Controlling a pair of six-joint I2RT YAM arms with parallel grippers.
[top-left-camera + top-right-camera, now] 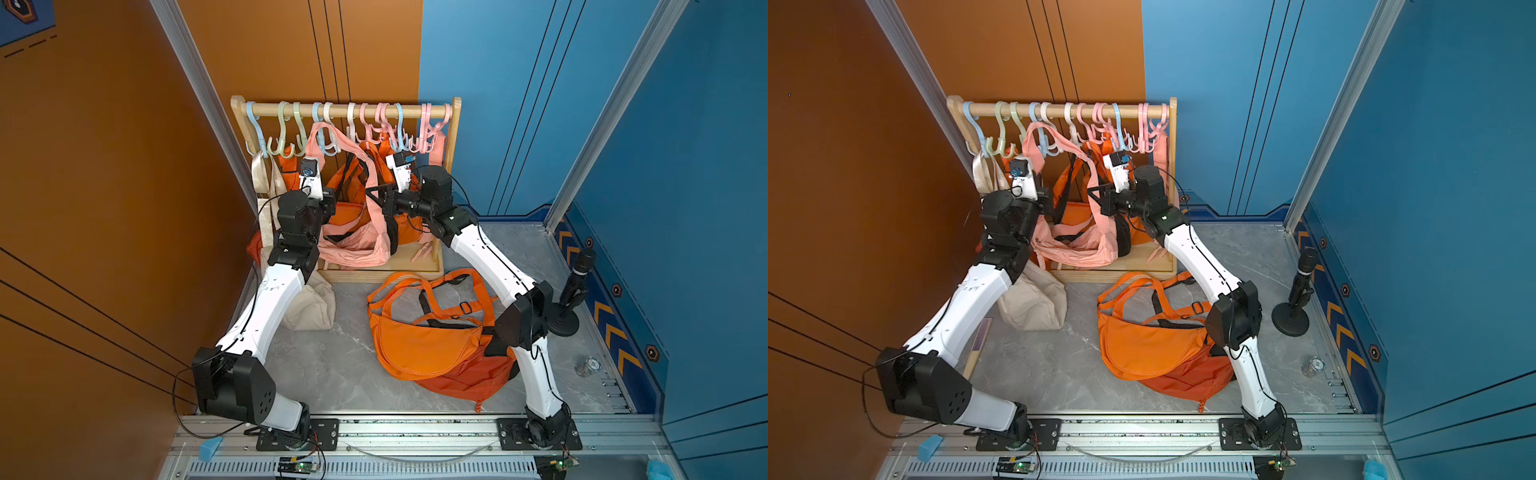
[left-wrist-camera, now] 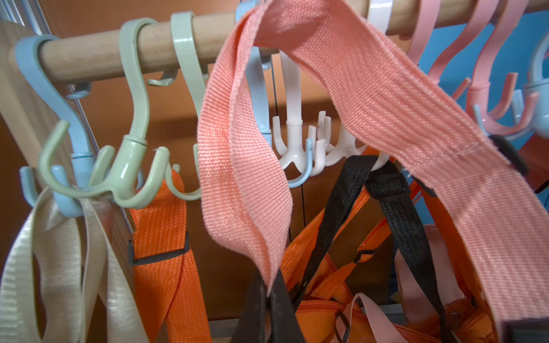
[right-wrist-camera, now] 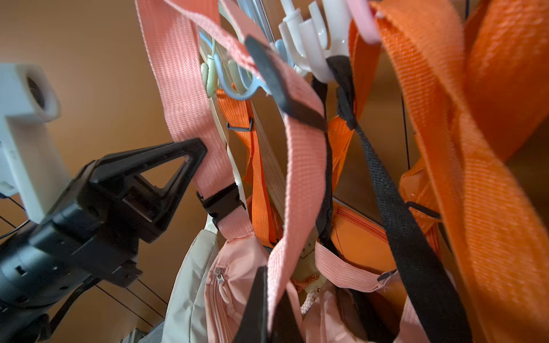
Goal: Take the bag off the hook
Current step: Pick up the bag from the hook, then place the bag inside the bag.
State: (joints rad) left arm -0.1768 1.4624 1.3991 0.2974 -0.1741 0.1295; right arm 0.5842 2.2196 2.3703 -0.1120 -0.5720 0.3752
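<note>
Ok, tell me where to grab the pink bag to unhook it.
Its pink strap, on the two runs hanging at the blue hook, approached from the front: the webbing's broad face points that way and prongs curl upward. The left gripper and right gripper are shut there.

Under the rail (image 1: 345, 110) there's hardly room for a hand. The plastic hooks (image 2: 130, 166) hang close together, and the pink strap (image 2: 237, 148) drapes across them, with black straps (image 2: 401, 208) and orange straps (image 2: 160, 225) just behind. Lower down, bare surface (image 1: 332, 365) lies open between the beige bag (image 1: 311, 303) and the orange bag (image 1: 419, 345). A microphone stand (image 1: 563, 322) blocks the right edge.
</note>
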